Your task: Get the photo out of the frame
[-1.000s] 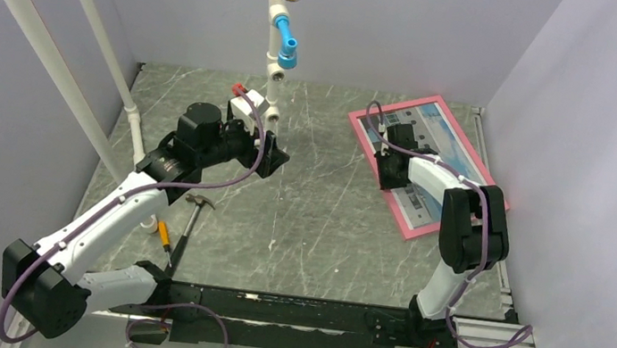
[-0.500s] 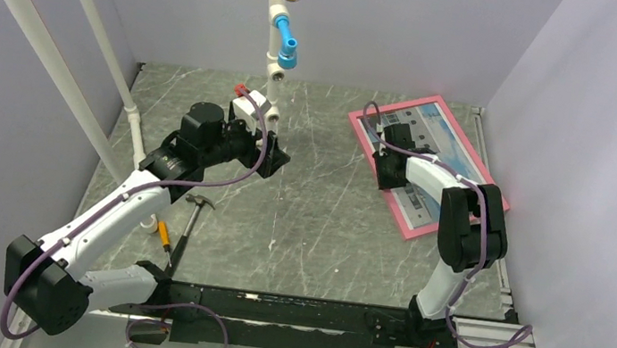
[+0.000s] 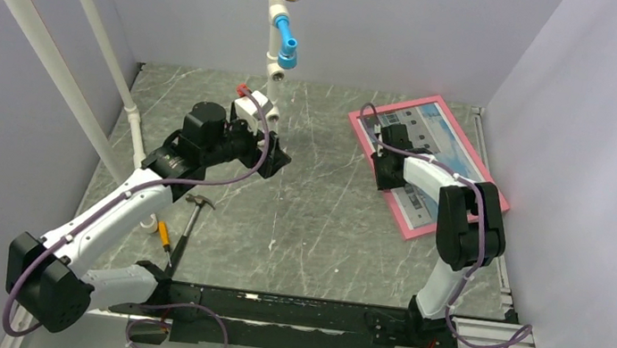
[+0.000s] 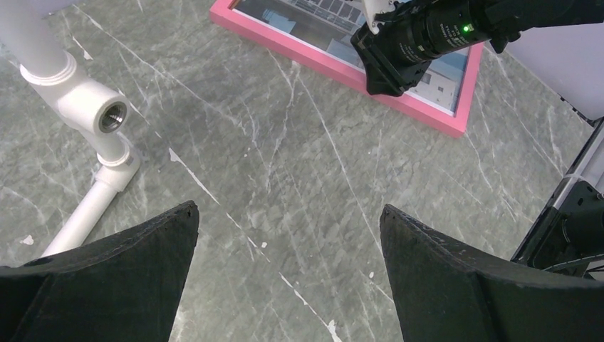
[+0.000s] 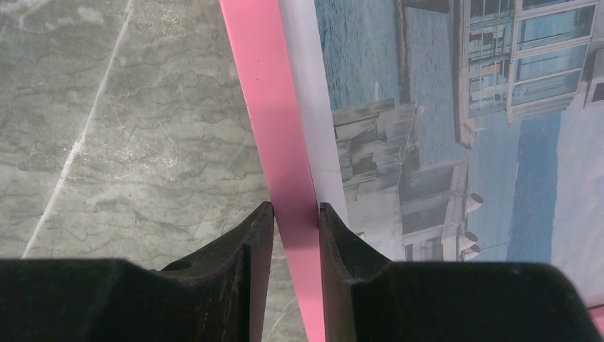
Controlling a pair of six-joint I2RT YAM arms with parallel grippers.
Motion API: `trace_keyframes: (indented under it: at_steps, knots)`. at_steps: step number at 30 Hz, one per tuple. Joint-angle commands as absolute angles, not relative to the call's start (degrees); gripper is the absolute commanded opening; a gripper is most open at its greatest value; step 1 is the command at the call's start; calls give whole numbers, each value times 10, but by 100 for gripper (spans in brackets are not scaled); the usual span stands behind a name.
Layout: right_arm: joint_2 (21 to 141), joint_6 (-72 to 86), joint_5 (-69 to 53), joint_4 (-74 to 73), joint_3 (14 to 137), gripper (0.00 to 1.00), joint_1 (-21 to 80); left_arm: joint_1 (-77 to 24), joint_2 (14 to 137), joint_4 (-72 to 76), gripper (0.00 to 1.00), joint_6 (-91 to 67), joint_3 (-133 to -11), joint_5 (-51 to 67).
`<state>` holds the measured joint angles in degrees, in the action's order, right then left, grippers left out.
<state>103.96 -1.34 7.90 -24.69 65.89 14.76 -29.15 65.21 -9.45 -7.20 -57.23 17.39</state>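
Observation:
The pink frame [image 3: 401, 221] lies flat at the back right of the table, with the photo [image 3: 446, 141] of a pale building and blue sky inside it. My right gripper [image 3: 383, 181] points down at the frame's left rail. In the right wrist view the right gripper [image 5: 295, 206] has one finger outside the frame [image 5: 263, 85] rail and one on the photo's [image 5: 441, 107] white border, both tips pressing the rail. Over bare table left of centre, my left gripper [image 3: 275, 159] hangs wide open and empty. The left wrist view shows the left gripper [image 4: 288, 210] facing the frame [image 4: 320, 60].
A white pipe stand [image 3: 278, 53] with blue and orange fittings rises at the back centre; its open socket [image 4: 111, 115] is close to my left gripper. A hammer [image 3: 189, 219] and a yellow-handled tool [image 3: 163, 236] lie by the left arm. Walls close in the left, back and right.
The left arm has crept slightly to the right, still open. The right gripper stays at the frame's left rail with its fingers barely wider.

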Motion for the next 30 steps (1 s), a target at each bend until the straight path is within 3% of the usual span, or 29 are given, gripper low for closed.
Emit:
trace_keyframes:
  at_steps: [1, 6, 10, 30]
  knots:
    - [1061, -16, 121, -232, 653, 28, 160, -294, 663, -91, 99, -81, -600, 193]
    - [1060, -14, 131, -221, 643, 21, 175, -294, 671, -101, 99, -86, -605, 180]
    - [1048, -1, 109, -228, 644, 0, 179, -294, 685, -111, 99, -100, -610, 174]
    - [843, 203, -40, -222, 578, 0, 240, -289, 817, -37, 89, -280, -584, 301]
